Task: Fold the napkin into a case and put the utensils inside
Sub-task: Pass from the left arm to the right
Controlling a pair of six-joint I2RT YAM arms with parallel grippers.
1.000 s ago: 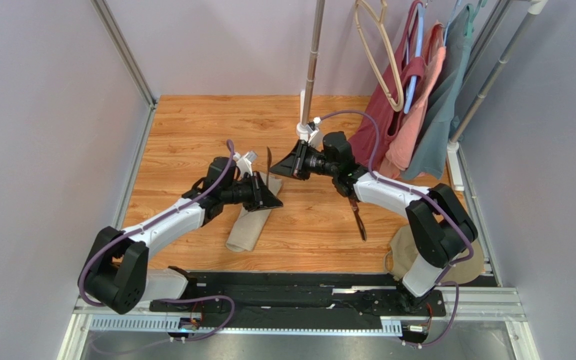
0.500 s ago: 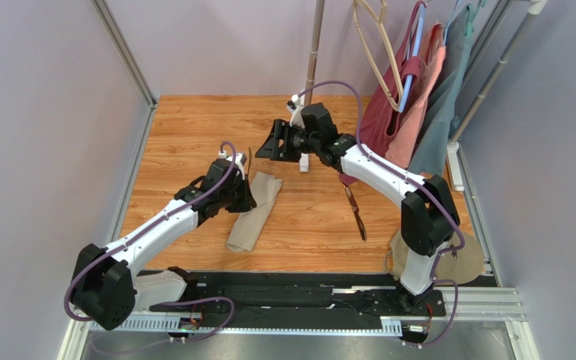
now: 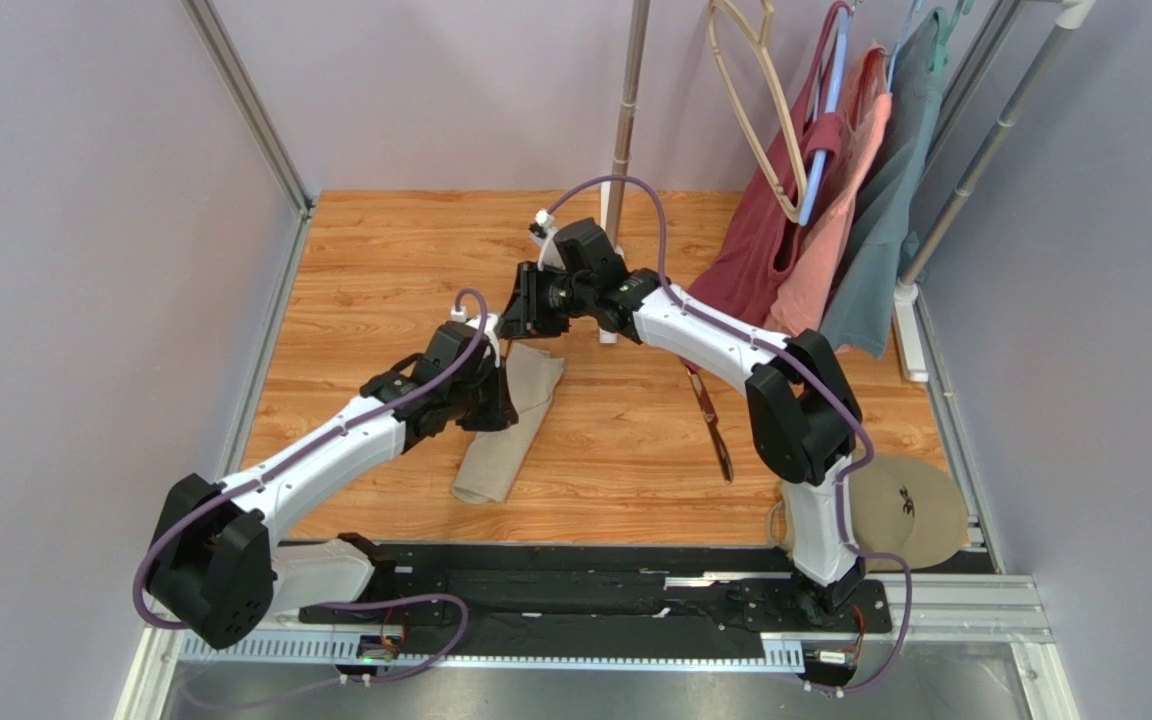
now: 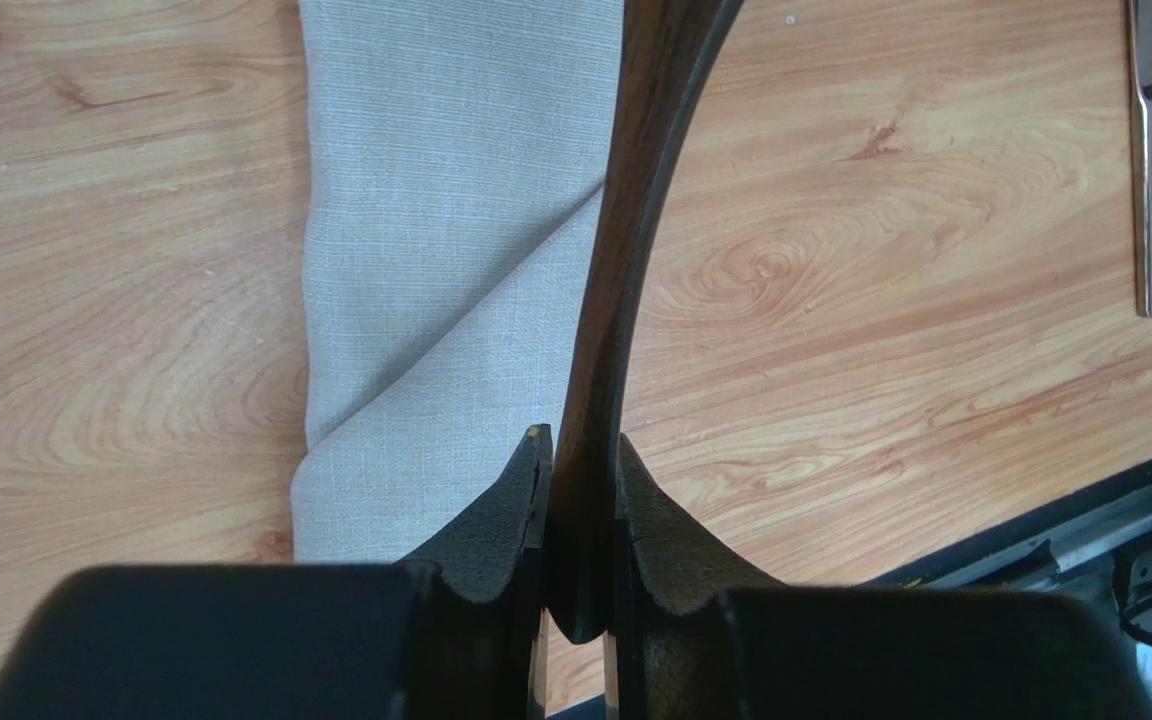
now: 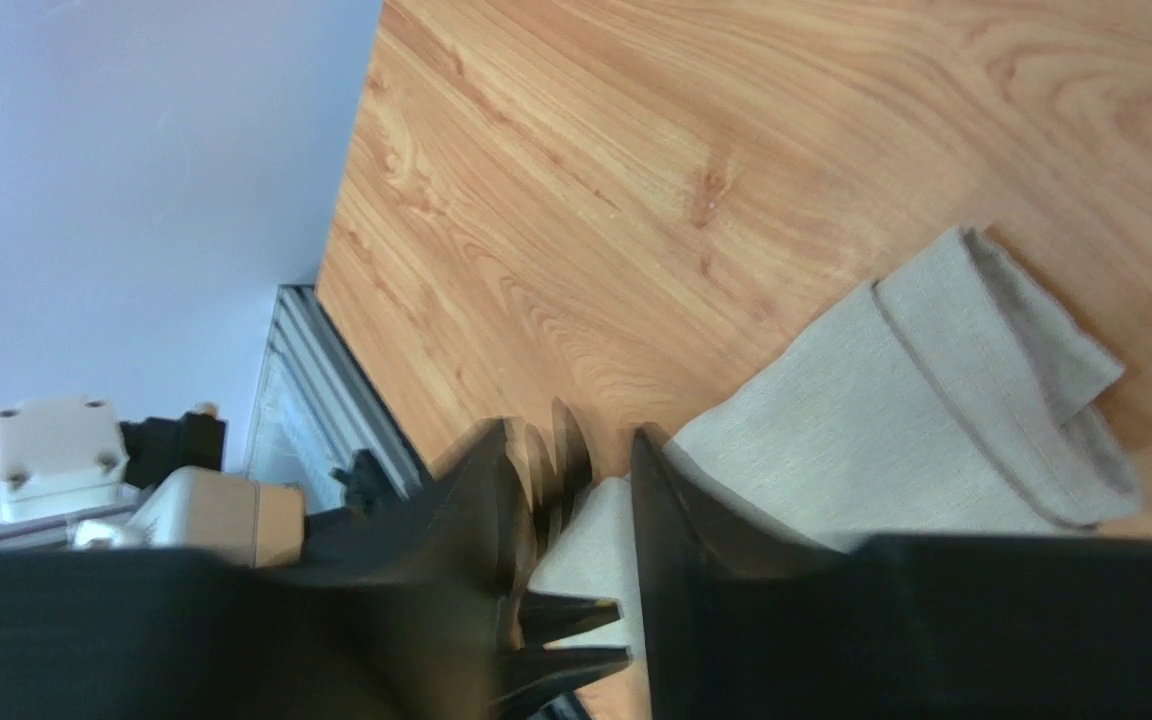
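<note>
From above, shows the case (image 3: 504,435) lying slantwise on the table (image 3: 387,255), with the left gripper (image 3: 492,398) over its far half, the right gripper (image 3: 519,312) just past its far end and a knife (image 3: 714,428) well apart to the right. From the left wrist, shows fingers (image 4: 507,503) clamped on a dark utensil handle (image 4: 620,255) above the cloth. From the right wrist, though blurred, shows fingers (image 5: 672,510) parted over the case's end.

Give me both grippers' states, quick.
Left gripper: shut on a dark brown utensil.
Right gripper: jaws apart, blurred; no grip visible.
</note>
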